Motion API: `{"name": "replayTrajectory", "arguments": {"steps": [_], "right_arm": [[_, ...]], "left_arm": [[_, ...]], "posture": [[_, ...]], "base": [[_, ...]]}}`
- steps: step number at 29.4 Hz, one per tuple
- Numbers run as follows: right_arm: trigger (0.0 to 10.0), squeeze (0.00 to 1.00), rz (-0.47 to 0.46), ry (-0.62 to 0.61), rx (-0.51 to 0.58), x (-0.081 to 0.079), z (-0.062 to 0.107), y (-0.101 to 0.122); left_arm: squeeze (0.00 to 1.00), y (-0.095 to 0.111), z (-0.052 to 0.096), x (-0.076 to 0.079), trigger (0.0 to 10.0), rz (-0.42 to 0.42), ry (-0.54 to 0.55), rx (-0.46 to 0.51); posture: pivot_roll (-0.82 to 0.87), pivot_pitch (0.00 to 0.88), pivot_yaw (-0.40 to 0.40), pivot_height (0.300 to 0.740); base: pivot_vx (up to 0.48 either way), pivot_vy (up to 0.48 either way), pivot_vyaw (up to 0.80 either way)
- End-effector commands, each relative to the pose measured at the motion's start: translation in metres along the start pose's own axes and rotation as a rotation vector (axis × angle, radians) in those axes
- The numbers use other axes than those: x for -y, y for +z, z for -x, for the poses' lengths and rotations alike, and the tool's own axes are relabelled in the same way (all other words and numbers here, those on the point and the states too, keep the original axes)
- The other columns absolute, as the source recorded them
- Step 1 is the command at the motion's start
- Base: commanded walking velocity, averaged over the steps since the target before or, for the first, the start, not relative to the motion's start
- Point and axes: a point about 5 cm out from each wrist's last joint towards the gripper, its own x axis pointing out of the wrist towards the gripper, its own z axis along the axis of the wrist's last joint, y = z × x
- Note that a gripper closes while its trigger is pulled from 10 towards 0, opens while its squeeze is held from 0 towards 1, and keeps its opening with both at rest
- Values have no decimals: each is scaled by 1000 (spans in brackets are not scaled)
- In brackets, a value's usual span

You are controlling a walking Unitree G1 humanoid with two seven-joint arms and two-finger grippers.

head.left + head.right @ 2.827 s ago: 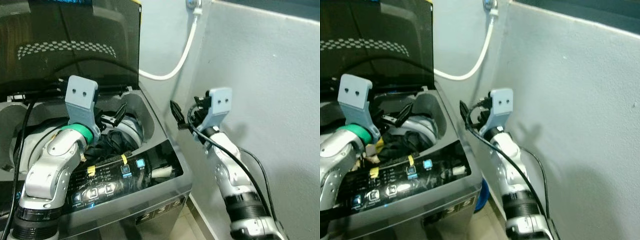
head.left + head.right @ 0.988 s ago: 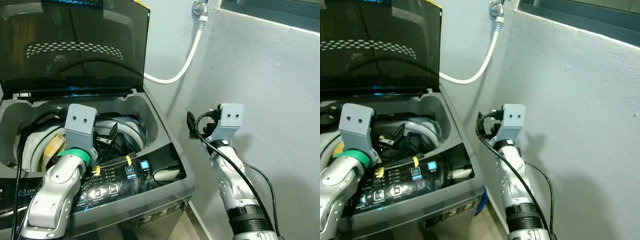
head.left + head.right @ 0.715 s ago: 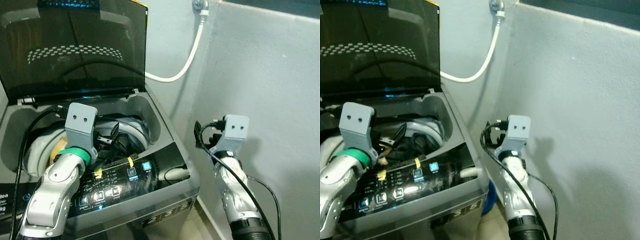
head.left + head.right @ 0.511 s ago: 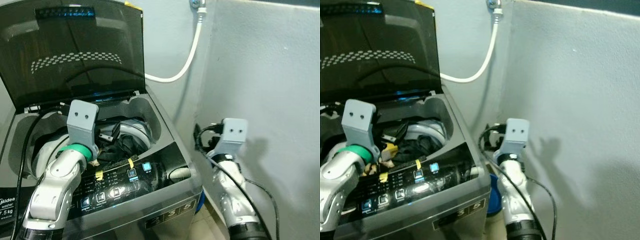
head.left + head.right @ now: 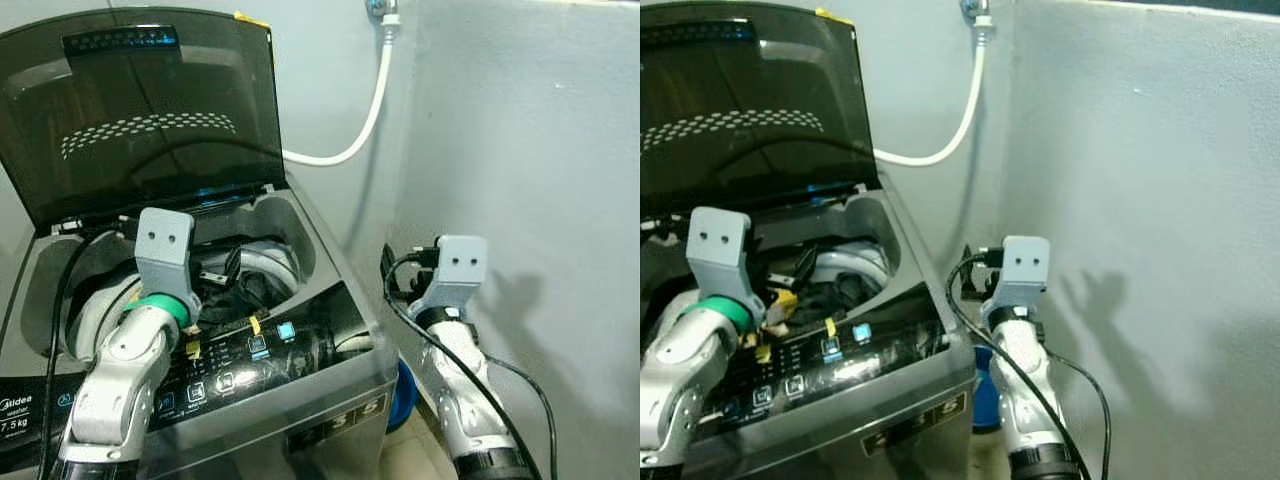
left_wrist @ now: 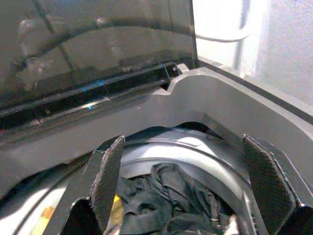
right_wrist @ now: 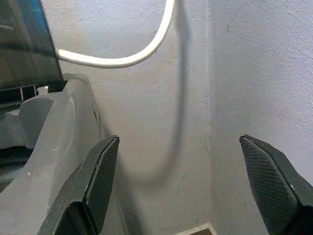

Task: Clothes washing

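A grey top-loading washing machine [image 5: 330,420] stands with its dark lid [image 5: 150,110] raised. Dark clothes [image 6: 166,196] lie heaped in the drum [image 5: 268,262]. My left gripper [image 5: 222,272] hovers over the drum's opening, just above the clothes. It is open, with nothing between its fingers [image 6: 105,181]. My right gripper [image 5: 388,270] hangs in the gap between the machine's right side and the wall. It is open and empty, pointing at the wall's corner, with fingers [image 7: 100,181] spread wide.
The control panel [image 5: 250,350], with lit buttons, runs along the machine's front edge under my left arm. A white hose [image 5: 365,120] drops from a tap [image 5: 383,10] to the machine's back. A grey wall [image 5: 530,150] stands close on the right. Something blue [image 5: 402,388] sits on the floor beside the machine.
The view has drawn back and shifted, so more of the lid and the machine's front shows. My left gripper stays over the drum. My right gripper now sits lower beside the machine.
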Motion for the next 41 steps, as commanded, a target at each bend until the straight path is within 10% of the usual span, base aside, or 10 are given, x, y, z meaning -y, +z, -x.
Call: {"name": "replayTrajectory", "arguments": {"steps": [1, 20, 41], "right_arm": [[10000, 0, 9, 32, -2, -3, -1, 3], [10000, 0, 26, 91, -5, -5, -4, 6], [10000, 0, 33, 138, -14, -12, -5, 6]], "left_arm": [[0, -5, 3, 1, 10000, 11, 8, -6], [0, -2, 7, 12, 10000, 31, 19, 51], [0, 0, 10, 10, 10000, 88, 46, 80]], "posture": [[25, 0, 59, 740], [7, 0, 14, 740], [9, 0, -16, 740]], "base": [[0, 0, 0], [0, -341, 0], [0, 183, 0]]}}
